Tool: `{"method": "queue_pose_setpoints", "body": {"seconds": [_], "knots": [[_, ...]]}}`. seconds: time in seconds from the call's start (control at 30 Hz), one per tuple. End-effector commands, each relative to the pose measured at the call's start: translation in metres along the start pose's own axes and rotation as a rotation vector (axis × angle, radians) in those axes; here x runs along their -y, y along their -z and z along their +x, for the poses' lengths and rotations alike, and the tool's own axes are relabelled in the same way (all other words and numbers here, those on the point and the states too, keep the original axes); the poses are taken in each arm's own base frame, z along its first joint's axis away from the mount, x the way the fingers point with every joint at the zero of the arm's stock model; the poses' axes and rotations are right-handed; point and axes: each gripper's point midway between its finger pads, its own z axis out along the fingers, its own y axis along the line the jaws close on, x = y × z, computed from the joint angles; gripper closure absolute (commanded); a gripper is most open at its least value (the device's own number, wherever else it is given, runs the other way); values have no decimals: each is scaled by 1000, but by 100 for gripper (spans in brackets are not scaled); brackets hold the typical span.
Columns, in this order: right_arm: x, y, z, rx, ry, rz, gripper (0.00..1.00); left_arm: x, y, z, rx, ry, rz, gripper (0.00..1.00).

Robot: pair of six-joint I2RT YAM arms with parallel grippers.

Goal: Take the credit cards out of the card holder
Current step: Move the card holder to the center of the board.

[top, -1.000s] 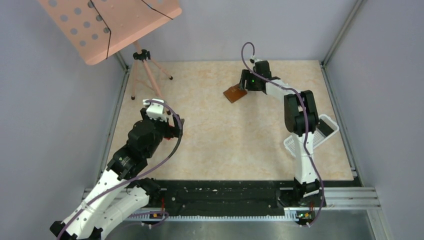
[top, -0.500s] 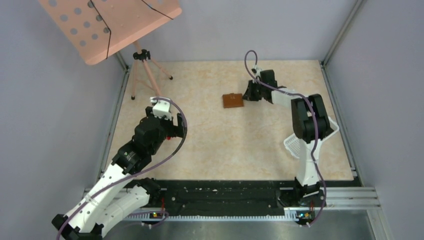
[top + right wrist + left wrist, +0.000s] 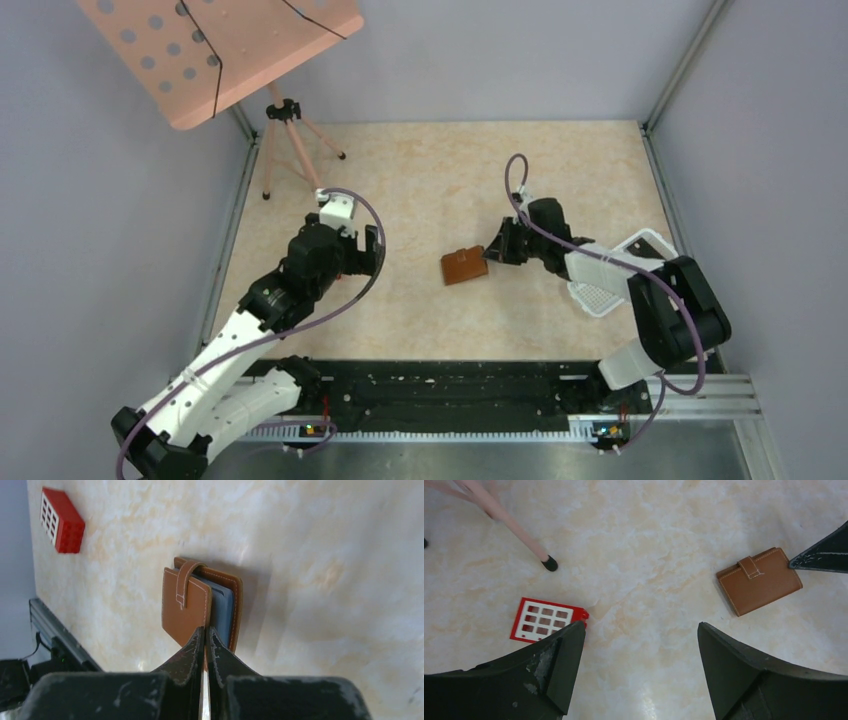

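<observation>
Well, over at the far left the pink music stand [image 3: 215, 50] leans above the table corner, one foot planted not far from the left arm. The left gripper [image 3: 641, 665] hangs above the table with its fingers spread wide and nothing between them. The red keypad block [image 3: 546, 621] lies just beside its left finger.

Near the middle of the table the card holder [image 3: 464, 266] is at the right gripper's fingertips, slightly open, its strap across the front cover. From the right wrist view a blue-grey layer shows between the leather covers, though I can't make out any separate cards. The right gripper [image 3: 497, 245] has its fingers pressed tight together, tips touching the holder's right edge. I can't tell whether a sliver of leather is caught between them. Behind that arm sits the white perforated tray [image 3: 598, 298].

What worries me is the grip, which, if there is one, could be slight and let the holder swing. A closed pair of tips holding that edge would likely carry it along rather than lift the cover, and with the strap across, nothing comes out anyway. If the left arm drops in to grip it, the red block is close enough to get knocked.
</observation>
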Motion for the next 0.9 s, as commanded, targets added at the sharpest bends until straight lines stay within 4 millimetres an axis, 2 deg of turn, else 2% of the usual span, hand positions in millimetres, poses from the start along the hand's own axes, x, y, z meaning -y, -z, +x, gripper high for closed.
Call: {"method": "queue_pose_setpoints", "body": {"seconds": [0.0, 0.1, 0.17, 0.3, 0.4, 0.5, 0.57, 0.7, 0.8, 0.87], "knots": [[-28, 16, 26, -2, -73, -75, 100, 44, 0, 6, -100, 151, 187, 12], [-34, 27, 39, -11, -83, -99, 100, 83, -5, 25, -176, 295, 361, 13], [-36, 36, 42, 1, -77, -104, 100, 102, -10, 37, -217, 375, 441, 14], [-48, 52, 37, 42, -66, -140, 100, 120, -23, 56, -296, 429, 494, 16], [-47, 61, 29, 69, -7, -98, 100, 117, -32, 61, -331, 423, 445, 17], [-35, 71, 20, 99, 87, 36, 100, 110, -38, 57, -353, 416, 382, 18], [-31, 79, 11, 117, 150, 126, 100, 99, -41, 53, -341, 418, 304, 19], [-25, 92, -6, 136, 246, 306, 100, 63, -46, 44, -243, 449, 109, 19], [-30, 94, -12, 125, 313, 402, 100, 50, -42, 39, -203, 454, 60, 19], [-44, 87, -7, 95, 380, 435, 100, 43, -39, 38, -192, 459, 32, 19]]}}
